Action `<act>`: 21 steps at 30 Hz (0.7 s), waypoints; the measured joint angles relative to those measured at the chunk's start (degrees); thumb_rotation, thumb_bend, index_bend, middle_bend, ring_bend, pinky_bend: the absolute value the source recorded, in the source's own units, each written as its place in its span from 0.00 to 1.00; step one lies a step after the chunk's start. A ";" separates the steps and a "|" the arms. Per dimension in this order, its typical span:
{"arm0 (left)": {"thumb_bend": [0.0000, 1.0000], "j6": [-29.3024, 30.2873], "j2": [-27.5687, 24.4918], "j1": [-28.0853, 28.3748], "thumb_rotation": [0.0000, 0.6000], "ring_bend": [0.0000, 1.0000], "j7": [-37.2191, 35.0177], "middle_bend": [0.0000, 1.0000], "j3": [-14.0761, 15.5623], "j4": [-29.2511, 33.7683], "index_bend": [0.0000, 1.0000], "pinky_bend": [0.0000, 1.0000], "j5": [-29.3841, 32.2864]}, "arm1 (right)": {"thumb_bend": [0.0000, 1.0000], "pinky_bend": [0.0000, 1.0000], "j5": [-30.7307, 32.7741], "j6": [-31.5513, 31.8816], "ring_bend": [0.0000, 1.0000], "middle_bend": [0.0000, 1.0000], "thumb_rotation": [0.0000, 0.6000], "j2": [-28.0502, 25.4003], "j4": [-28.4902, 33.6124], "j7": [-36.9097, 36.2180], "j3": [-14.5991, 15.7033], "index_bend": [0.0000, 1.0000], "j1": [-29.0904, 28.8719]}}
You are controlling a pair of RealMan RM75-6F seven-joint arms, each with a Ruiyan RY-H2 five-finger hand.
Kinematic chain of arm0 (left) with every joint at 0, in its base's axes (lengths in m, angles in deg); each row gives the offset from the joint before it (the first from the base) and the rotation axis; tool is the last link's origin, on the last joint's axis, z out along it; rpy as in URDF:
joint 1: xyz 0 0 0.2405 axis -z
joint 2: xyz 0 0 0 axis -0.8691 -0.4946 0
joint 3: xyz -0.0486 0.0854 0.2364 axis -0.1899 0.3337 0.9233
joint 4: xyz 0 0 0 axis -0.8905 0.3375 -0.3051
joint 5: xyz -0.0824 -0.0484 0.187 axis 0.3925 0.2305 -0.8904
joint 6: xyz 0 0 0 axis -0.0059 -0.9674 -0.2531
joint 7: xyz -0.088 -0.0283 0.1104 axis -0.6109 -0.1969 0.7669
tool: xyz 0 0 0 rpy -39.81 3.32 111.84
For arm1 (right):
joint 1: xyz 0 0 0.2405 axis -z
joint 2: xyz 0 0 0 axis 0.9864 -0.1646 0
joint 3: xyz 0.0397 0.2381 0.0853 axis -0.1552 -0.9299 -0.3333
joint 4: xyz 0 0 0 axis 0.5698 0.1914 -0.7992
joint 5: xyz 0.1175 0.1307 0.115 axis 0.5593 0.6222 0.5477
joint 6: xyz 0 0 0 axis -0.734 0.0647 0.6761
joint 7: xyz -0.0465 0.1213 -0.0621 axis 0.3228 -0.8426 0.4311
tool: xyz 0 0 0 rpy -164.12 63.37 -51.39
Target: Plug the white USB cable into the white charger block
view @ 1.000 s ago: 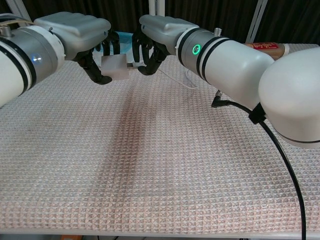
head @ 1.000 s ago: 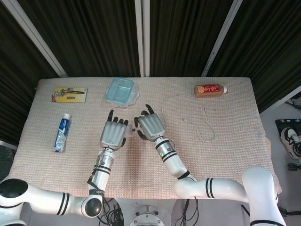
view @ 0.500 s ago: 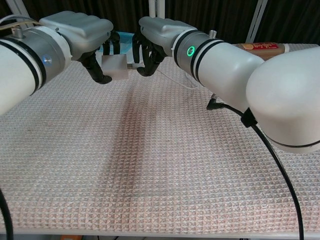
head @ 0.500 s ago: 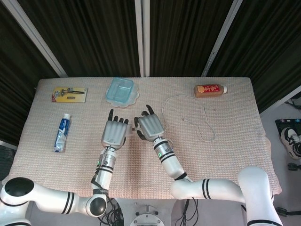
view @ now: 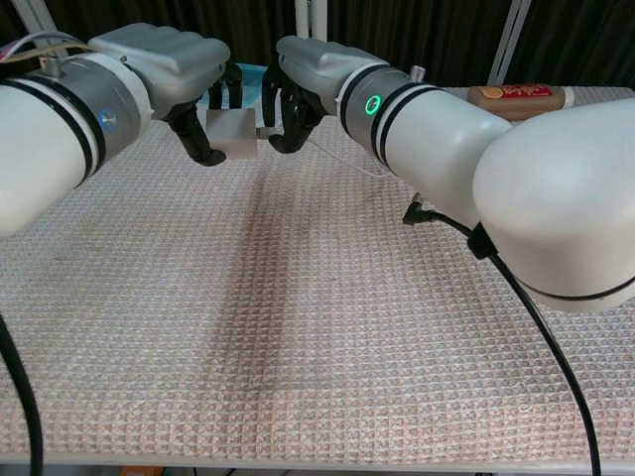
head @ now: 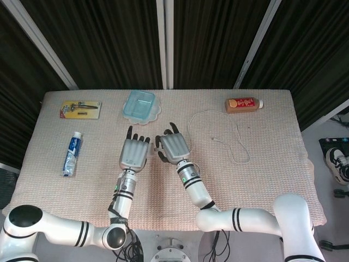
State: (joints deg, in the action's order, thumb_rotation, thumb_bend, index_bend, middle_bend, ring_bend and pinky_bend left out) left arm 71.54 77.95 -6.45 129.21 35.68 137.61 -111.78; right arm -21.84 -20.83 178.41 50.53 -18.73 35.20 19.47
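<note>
1. Near the middle of the table (head: pixel 262 180), both hands are up off the cloth and facing each other, almost touching.
2. The left hand (head: pixel 134 154) has its fingers curled down around the white charger block (view: pixel 231 132). You only really see the block from the chest view; it's a small white cube tucked under the palm, held clear of the table.
3. The right hand (head: pixel 173 147) is just beside it, fingers bent in and pinching the plug end of the white USB cable (head: pixel 235 143). In the chest view a little metal tip pokes out toward the block, right up against its side. Can't tell whether it's actually seated in the port or just touching.
4. From the right hand, the cable trails back and to the right in a loose loop across the cloth, toward the far right part of the table.
5. Other stuff lying around: a clear blue plastic container (head: pixel 140 106) just past the hands, a brown bottle (head: pixel 244 103) lying on its side at the far right, a toothpaste tube (head: pixel 71 153) on the left, and a carded tool pack (head: pixel 80 109) in the far left corner.
</note>
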 measured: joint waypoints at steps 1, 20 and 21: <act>0.26 -0.06 0.04 0.05 0.99 0.26 -0.03 0.48 -0.08 -0.06 0.48 0.08 0.06 | 0.39 0.00 -0.04 -0.01 0.24 0.55 1.00 0.08 -0.10 -0.13 0.00 0.64 -0.01; 0.26 -1.25 -0.17 0.22 0.99 0.26 -1.73 0.48 0.00 -0.46 0.48 0.09 0.36 | 0.02 0.00 -0.88 -0.13 0.16 0.33 1.00 -1.11 0.97 -1.68 0.73 0.31 1.20; 0.25 -1.23 -0.31 0.12 0.99 0.26 -1.90 0.48 0.09 -0.35 0.48 0.09 0.23 | 0.02 0.00 -1.00 0.01 0.16 0.33 1.00 -1.38 1.26 -1.76 0.79 0.30 1.39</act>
State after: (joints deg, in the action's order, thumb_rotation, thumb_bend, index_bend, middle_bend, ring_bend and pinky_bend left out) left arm 70.32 77.64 -6.33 127.30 35.77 137.25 -111.55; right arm -22.84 -20.82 177.03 51.79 -20.49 35.99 20.86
